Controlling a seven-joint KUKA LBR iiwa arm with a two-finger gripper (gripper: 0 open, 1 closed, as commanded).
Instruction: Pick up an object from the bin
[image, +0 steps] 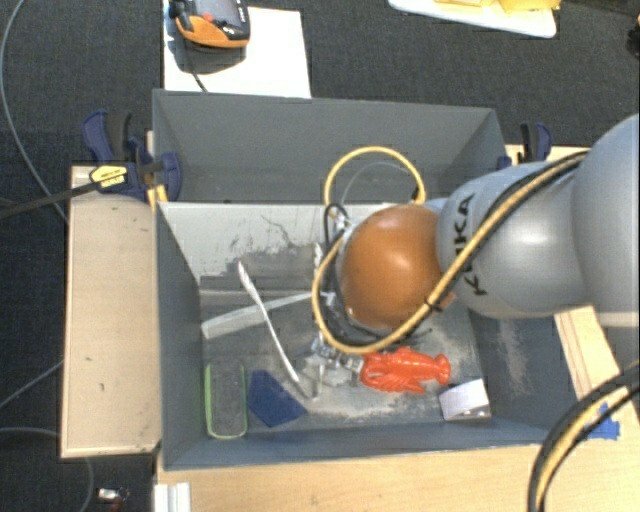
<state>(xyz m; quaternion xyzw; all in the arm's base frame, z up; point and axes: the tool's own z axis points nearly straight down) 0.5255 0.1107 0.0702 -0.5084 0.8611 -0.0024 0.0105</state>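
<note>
My gripper (328, 364) is low over the bin floor near the front middle, mostly hidden under the arm's orange cover. Just to its right lies a red toy lobster (404, 370), close to the gripper or touching it. A white plastic strip (266, 316) bent like tongs runs from the left down to the gripper's left side. A small blue piece (272, 399) lies on the floor just left of and in front of the gripper.
A grey sponge with a green rim (226, 400) lies along the front left wall. A small white roll (464, 399) sits in the front right corner. The arm and its cable loop cover the bin's right half.
</note>
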